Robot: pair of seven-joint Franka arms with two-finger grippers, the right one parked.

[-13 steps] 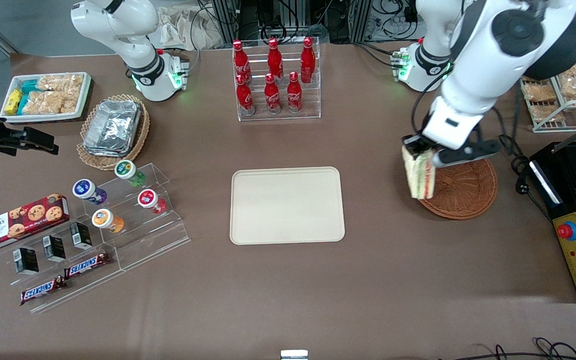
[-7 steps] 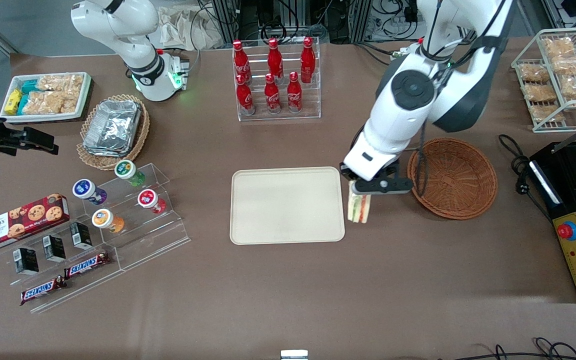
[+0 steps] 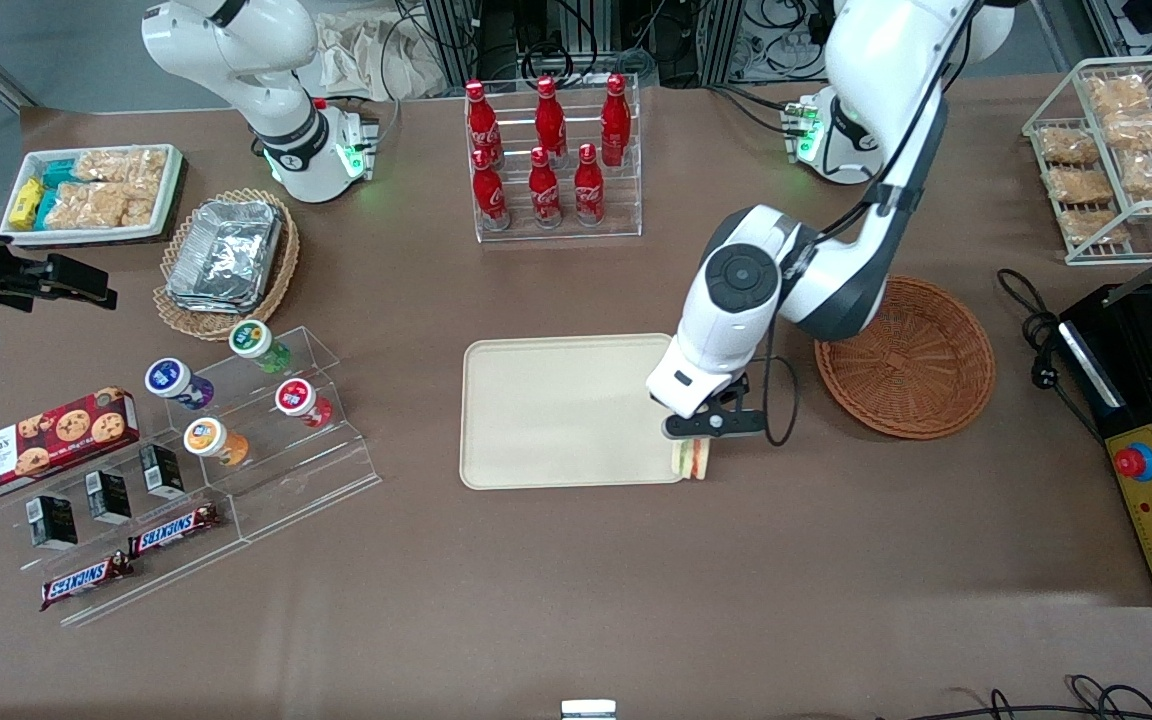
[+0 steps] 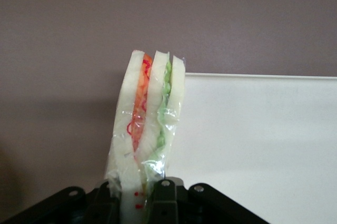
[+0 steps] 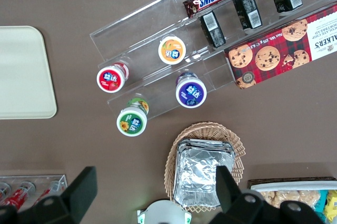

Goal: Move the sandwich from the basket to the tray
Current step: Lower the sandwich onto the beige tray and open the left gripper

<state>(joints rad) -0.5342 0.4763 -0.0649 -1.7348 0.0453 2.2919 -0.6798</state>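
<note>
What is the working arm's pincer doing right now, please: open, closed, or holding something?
Left pincer: closed on the sandwich, held over the tray's edge nearest the basket.

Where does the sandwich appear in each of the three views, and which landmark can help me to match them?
Front view: the sandwich hangs from the gripper at the tray's corner nearest the basket.
Left wrist view: sandwich upright between the fingers, over the tray's edge.
Right wrist view: not in it.
Shared landmark: the tray.
</note>
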